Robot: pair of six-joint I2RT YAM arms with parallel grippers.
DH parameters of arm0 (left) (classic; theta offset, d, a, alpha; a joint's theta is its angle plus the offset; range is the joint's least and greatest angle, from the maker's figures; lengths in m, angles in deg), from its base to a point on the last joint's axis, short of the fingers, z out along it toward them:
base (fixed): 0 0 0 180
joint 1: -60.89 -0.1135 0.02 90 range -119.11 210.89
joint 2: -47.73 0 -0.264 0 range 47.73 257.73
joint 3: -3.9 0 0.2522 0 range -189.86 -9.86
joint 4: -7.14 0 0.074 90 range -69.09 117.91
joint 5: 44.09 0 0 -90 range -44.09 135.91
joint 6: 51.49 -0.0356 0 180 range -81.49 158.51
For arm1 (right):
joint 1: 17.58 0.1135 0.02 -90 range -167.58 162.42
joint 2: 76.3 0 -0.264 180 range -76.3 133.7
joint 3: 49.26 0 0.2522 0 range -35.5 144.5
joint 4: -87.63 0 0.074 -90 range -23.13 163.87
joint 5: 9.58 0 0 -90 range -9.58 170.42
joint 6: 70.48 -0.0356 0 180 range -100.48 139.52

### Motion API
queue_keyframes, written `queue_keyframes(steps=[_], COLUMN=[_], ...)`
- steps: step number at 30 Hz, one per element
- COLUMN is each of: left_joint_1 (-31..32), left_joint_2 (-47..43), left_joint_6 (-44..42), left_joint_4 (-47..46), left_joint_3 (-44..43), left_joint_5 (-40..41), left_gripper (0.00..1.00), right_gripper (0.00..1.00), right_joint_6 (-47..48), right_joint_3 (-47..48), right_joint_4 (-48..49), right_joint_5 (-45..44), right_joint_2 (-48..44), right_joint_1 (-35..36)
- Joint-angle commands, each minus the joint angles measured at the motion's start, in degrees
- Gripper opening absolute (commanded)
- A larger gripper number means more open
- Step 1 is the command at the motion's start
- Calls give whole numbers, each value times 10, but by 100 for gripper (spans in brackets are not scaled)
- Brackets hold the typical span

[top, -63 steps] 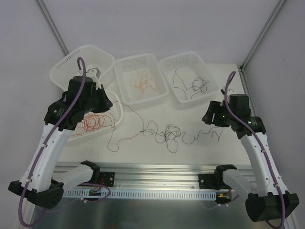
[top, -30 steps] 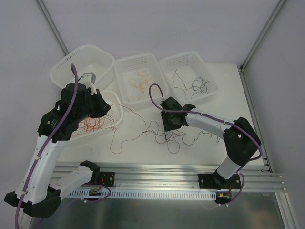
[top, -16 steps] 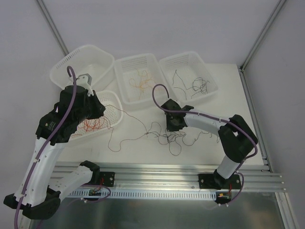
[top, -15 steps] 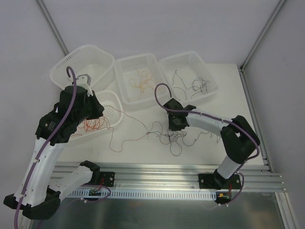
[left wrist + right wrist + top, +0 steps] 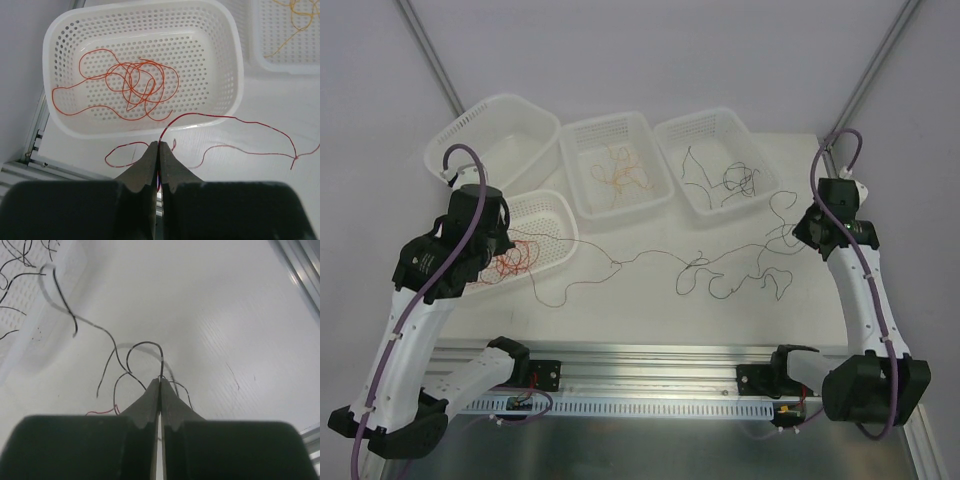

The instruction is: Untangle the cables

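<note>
The cables (image 5: 698, 262) lie drawn out in a thin line across the table, from the left basket toward the right arm, with a small knot near the middle. My left gripper (image 5: 158, 145) is shut on a red cable (image 5: 225, 118) that runs off to the right, just in front of the left basket (image 5: 235, 75). My right gripper (image 5: 160, 381) is shut on a black cable (image 5: 145, 344) that loops up from its tips. In the top view it (image 5: 815, 228) hangs at the table's right side. A bit of red cable (image 5: 100, 412) shows beside its fingers.
The near left basket (image 5: 560, 208) holds a coil of orange-red wire (image 5: 135, 85). At the back stand an empty basket (image 5: 510, 105), a basket (image 5: 620, 122) with orange wires and a basket (image 5: 720, 116) with black wires. The rail (image 5: 650, 360) runs along the near edge.
My right arm has swung from the table's middle out to the right with the black cable, and the bunched tangle has stretched into a line. The left arm has shifted a little leftward.
</note>
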Motion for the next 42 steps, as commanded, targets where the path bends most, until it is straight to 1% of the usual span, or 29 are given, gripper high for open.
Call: queue_keyframes(steps=[1, 3, 4, 5, 6, 7, 10, 13, 14, 17, 18, 23, 25, 27, 28, 30, 31, 33, 34, 35, 38, 40, 41, 42], left_joint_1=[-8, -8, -8, -8, -8, -8, -8, -8, -8, -8, -8, -7, -4, 2, 6, 12, 15, 20, 28, 32, 66, 92, 121, 132], left_joint_2=[5, 6, 4, 3, 1, 0, 0, 7, 9, 18, 22, 36, 48, 56, 57, 54, 52, 50, 50, 52, 71, 88, 112, 128], left_joint_6=[-7, -8, -8, -11, -12, -13, -14, -26, -27, -28, -27, -19, -14, -12, -12, -22, -27, -49, -57, -66, -100, -118, -121, -120], left_joint_4=[24, 23, 19, 14, -6, -13, -28, -46, -51, -82, -93, -161, -168, -173, -175, -179, -182, -189, -193, -195, -206, -224, -232, -238], left_joint_3=[-18, -21, -21, -22, -19, -17, -14, -7, -1, 28, 50, 126, 155, 173, 176, 180, 179, 171, 168, 163, 140, 120, 109, 103], left_joint_5=[39, 37, 16, 1, -13, -37, -51, -89, -120, -177, -223, -329, -347, -353, -358, -363, -373, -389, -396, -412, -432, -428, -423, -403], left_gripper=[0, 0, 0, 0, 0, 0, 0, 0, 0, 0, 0, 0, 5, 13, 24, 34, 48, 60, 70, 75, 84, 84, 85, 84], right_gripper=[1, 1, 1, 1, 1, 1, 1, 1, 1, 1, 1, 2, 4, 4, 4, 4, 4, 4, 4, 4, 4, 4, 4, 4], right_joint_6=[26, 29, 30, 30, 28, 27, 26, 26, 25, 19, 18, 23, 25, 28, 29, 30, 30, 31, 33, 34, 39, 43, 43, 43], right_joint_3=[40, 50, 59, 62, 62, 59, 36, 12, -7, -32, -42, -39, -32, -29, -28, -27, -27, -25, -21, -18, -6, -1, 1, 2], right_joint_4=[-42, -46, -46, -44, -41, -40, -33, -28, -25, -13, -8, -9, -14, -18, -19, -20, -19, -20, -20, -20, -27, -29, -28, -29], right_joint_5=[42, 59, 75, 111, 127, 137, 143, 172, 171, 174, 177, 172, 165, 158, 158, 163, 165, 174, 177, 181, 186, 186, 186, 187], right_joint_2=[-19, -27, -27, -28, -29, -29, -27, -22, -22, -19, -19, -17, -17, -18, -19, -21, -24, -26, -31, -33, -40, -45, -48, -49], right_joint_1=[-38, -50, -50, -50, -49, -49, -44, -33, -27, -14, -12, 3, 3, 13, 14, 17, 19, 24, 30, 33, 44, 53, 54, 59])
